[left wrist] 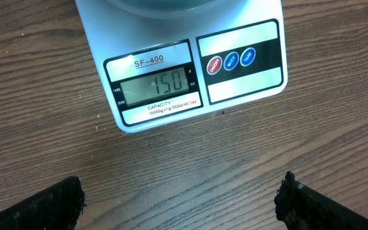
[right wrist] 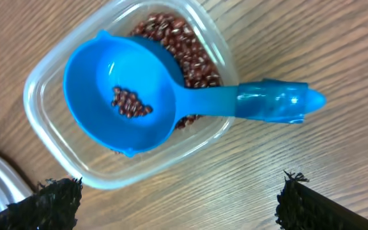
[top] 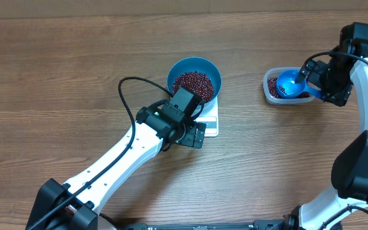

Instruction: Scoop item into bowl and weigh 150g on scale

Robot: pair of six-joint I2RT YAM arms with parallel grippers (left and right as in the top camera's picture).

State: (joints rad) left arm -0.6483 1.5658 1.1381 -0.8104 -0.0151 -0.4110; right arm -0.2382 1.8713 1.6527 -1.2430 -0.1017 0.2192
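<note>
Scale [left wrist: 184, 70] shows 150, bowl [top: 213, 69] of beans [top: 193, 86] on it. Scoop [right wrist: 120, 96] lies in tub [right wrist: 43, 121], handle toward right claw [right wrist: 177, 191], the nearer; it and left claw [left wrist: 181, 191] both apart, empty.

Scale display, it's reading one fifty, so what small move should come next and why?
Probably just lift the right end effector straight up and away, adding nothing more. The scale reads 150, the bowl holds the beans, and the scoop lies loose in the tub, jaws open.
</note>
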